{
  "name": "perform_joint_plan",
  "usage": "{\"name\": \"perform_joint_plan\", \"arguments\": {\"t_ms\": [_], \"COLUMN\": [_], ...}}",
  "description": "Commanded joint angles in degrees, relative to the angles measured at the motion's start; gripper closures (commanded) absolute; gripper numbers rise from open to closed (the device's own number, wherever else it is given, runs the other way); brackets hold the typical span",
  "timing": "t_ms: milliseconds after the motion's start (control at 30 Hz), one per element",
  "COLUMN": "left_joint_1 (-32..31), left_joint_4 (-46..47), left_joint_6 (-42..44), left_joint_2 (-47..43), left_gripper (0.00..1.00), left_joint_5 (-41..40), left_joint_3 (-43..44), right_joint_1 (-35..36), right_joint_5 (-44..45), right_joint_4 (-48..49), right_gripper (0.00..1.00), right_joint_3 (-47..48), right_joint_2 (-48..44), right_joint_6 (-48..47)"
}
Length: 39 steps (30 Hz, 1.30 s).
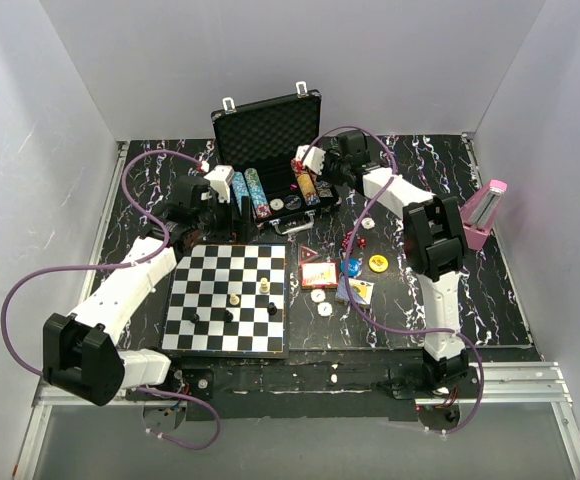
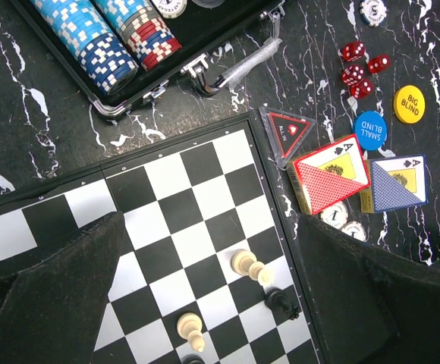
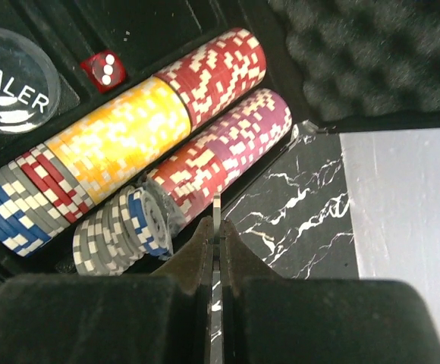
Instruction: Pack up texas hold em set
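The black briefcase (image 1: pixel 267 122) lies open at the back, its foam lid (image 3: pixel 372 53) raised and rows of poker chips (image 3: pixel 121 136) inside, with a red die (image 3: pixel 102 68) and a clear dealer button (image 3: pixel 11 87). My right gripper (image 3: pixel 217 220) hovers at the case's right end, shut on a thin poker chip (image 3: pixel 217 206) held edge-on. My left gripper (image 2: pixel 211 224) stands wide open above the chessboard (image 2: pixel 182 205), holding nothing. On the mat lie a red card deck (image 2: pixel 331 172), a blue deck (image 2: pixel 397 182), red dice (image 2: pixel 360 72), a yellow button (image 2: pixel 409 104) and a blue button (image 2: pixel 370 130).
The chessboard (image 1: pixel 230 300) with a few standing pieces fills the near left. A pink metronome (image 1: pixel 485 215) stands at the right edge. A triangular all-in marker (image 2: pixel 288 130) and white chips (image 2: pixel 340 218) lie beside the decks. White walls enclose the table.
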Motion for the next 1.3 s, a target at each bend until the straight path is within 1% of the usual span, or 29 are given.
{"name": "perform_joint_plan", "arguments": {"t_ms": [0, 167, 267, 367, 533, 667, 833, 967, 1100, 1267], "left_joint_1": [0.16, 0.16, 0.16, 0.16, 0.16, 0.16, 0.16, 0.16, 0.16, 0.16], "left_joint_4": [0.24, 0.33, 0.33, 0.42, 0.51, 0.68, 0.77, 0.86, 0.86, 0.86], "left_joint_6": [0.78, 0.69, 0.69, 0.69, 0.43, 0.26, 0.26, 0.17, 0.17, 0.26], "left_joint_2": [-0.24, -0.24, -0.24, -0.33, -0.33, -0.33, -0.33, -0.15, -0.15, 0.11], "left_gripper": [0.02, 0.02, 0.02, 0.02, 0.02, 0.02, 0.02, 0.02, 0.02, 0.02], "left_joint_5": [0.03, 0.47, 0.65, 0.65, 0.91, 1.35, 1.53, 1.88, 1.97, 1.97], "left_joint_3": [1.42, 1.33, 1.33, 1.24, 1.25, 1.16, 1.07, 1.07, 0.98, 1.07], "right_joint_1": [0.27, 0.27, 0.27, 0.27, 0.35, 0.35, 0.35, 0.62, 0.88, 1.06], "right_joint_5": [-4.37, -7.54, -6.93, -6.32, -5.53, -4.73, -4.29, -5.35, -4.47, -4.47], "right_joint_4": [-2.34, -9.72, -12.10, -11.49, -4.99, -6.83, -4.72, -5.42, -4.46, -5.33], "right_gripper": [0.99, 0.99, 0.99, 0.99, 0.99, 0.99, 0.99, 0.99, 0.99, 0.99], "right_joint_3": [4.53, 6.20, 6.90, 5.50, -3.63, -4.61, -6.72, -6.63, -6.54, -4.35], "right_joint_2": [0.35, 0.70, 0.79, -1.14, -8.08, -9.14, -9.32, -9.32, -8.09, -6.25], "right_joint_6": [-2.82, -5.37, -5.98, -4.67, -4.31, -5.45, -5.72, -5.54, -6.51, -6.77]}}
